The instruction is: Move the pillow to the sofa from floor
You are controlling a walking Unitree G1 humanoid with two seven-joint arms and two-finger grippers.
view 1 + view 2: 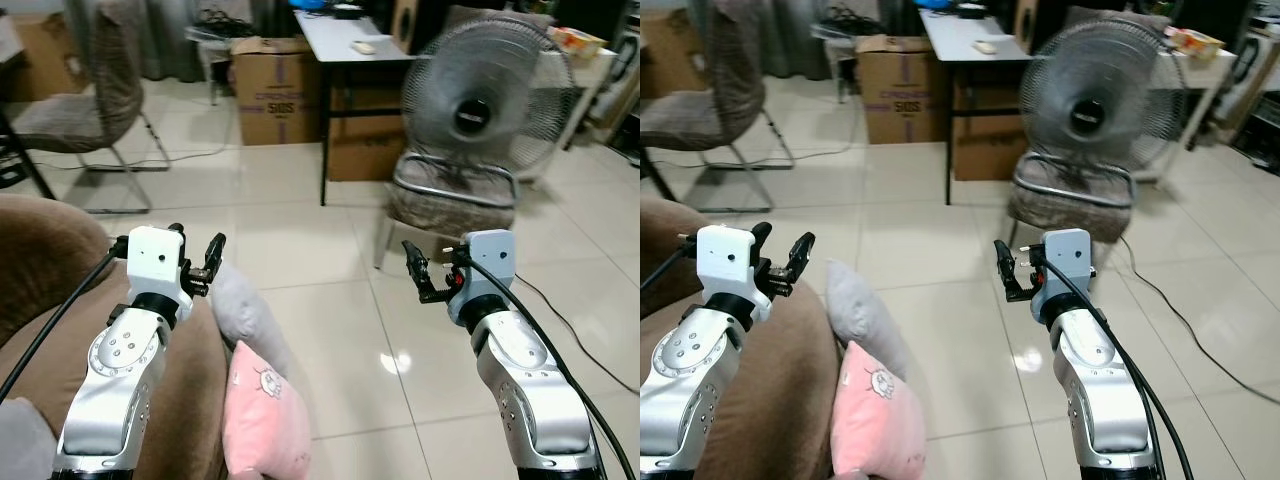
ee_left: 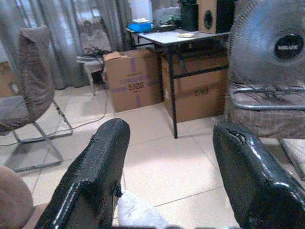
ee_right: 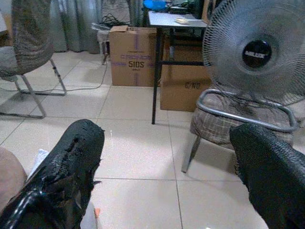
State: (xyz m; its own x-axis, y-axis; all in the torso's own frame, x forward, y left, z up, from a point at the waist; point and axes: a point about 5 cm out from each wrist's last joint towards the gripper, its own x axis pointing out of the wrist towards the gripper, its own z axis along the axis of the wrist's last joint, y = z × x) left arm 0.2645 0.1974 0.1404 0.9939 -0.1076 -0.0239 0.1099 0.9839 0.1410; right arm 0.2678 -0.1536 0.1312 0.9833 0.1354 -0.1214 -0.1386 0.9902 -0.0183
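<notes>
A pink pillow (image 1: 262,415) with a small printed face stands on the tiled floor, leaning against the brown sofa (image 1: 50,300). A grey pillow (image 1: 245,310) leans there too, just behind it. My left gripper (image 1: 197,248) is open and empty, held above the sofa's edge and over the grey pillow's top. In the left wrist view its fingers (image 2: 90,176) frame a corner of the grey pillow (image 2: 138,212). My right gripper (image 1: 432,265) is open and empty in the air over bare floor, to the right of both pillows.
A large standing fan (image 1: 488,105) sits on a cushioned metal seat (image 1: 450,205) ahead on the right, and its cable (image 1: 570,330) runs across the tiles. Cardboard boxes (image 1: 275,90) and a table (image 1: 350,45) stand at the back. A chair (image 1: 90,110) is at back left.
</notes>
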